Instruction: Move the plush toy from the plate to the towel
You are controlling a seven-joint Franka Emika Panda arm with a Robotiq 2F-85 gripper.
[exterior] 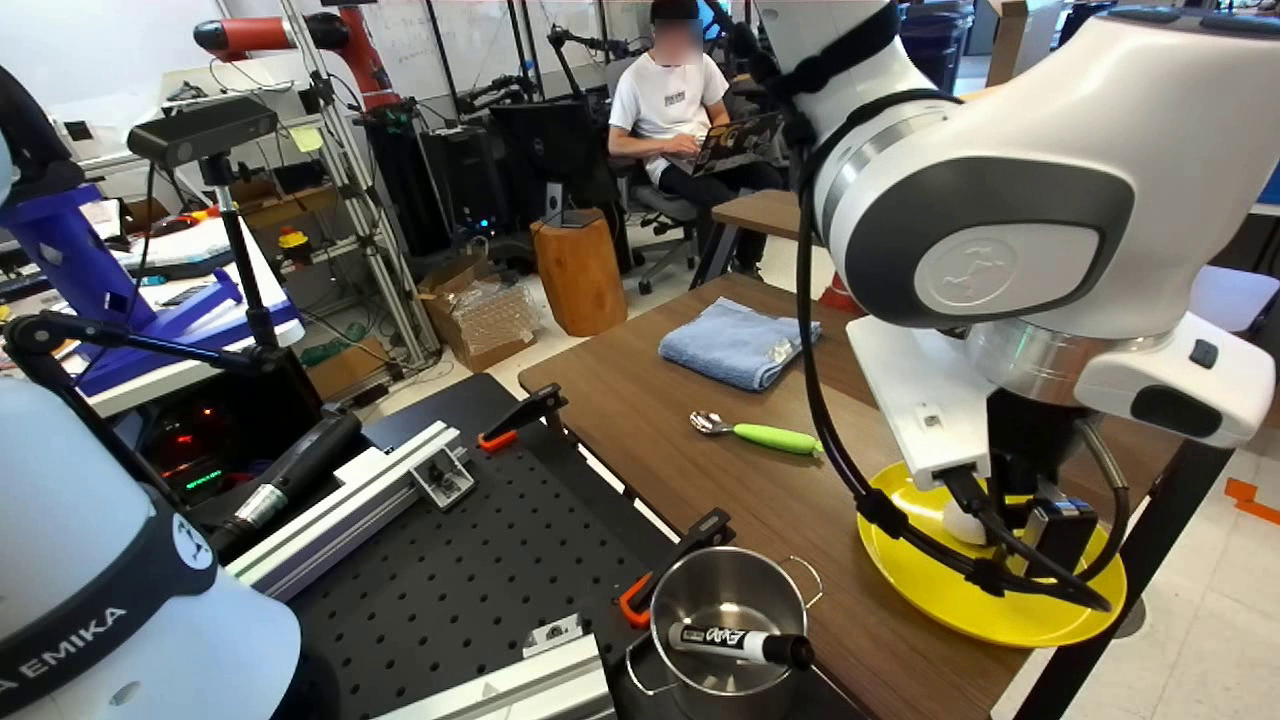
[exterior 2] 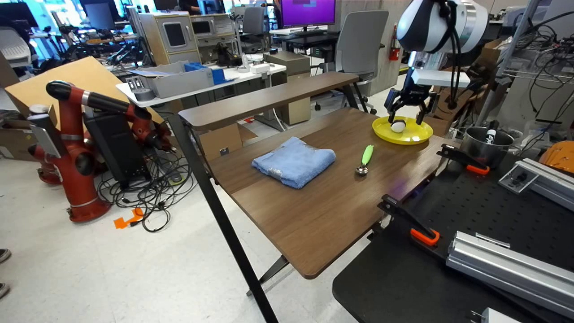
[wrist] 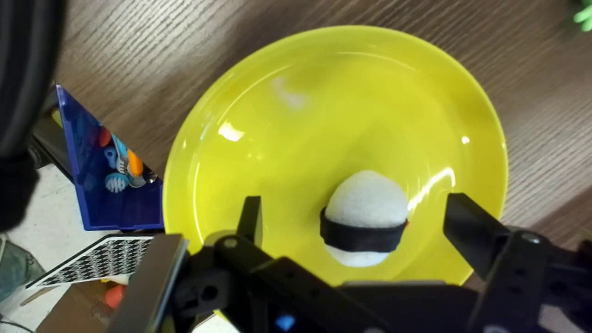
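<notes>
The plush toy (wrist: 367, 199) is a small white rounded lump with a black band around it. It lies on the yellow plate (wrist: 333, 88); in the exterior views the toy (exterior 2: 397, 127) (exterior: 964, 524) and plate (exterior 2: 415, 137) (exterior: 945, 605) also show. My gripper (wrist: 354, 198) is open, its fingers apart on either side of the toy and touching neither side. In an exterior view the gripper (exterior 2: 406, 119) points down just over the plate. In an exterior view the wrist and cables partly hide fingers and toy. The folded blue towel (exterior: 735, 345) (exterior 2: 293, 161) lies on the table.
A green-handled utensil (exterior: 770, 437) (exterior 2: 365, 159) lies on the table between plate and towel. A metal pot (exterior: 730, 580) (exterior 2: 475, 146) holding a marker (exterior: 735, 642) stands by the table edge. Clamps (exterior: 690, 560) sit along the edge. A raised shelf (exterior 2: 273, 96) runs behind the table.
</notes>
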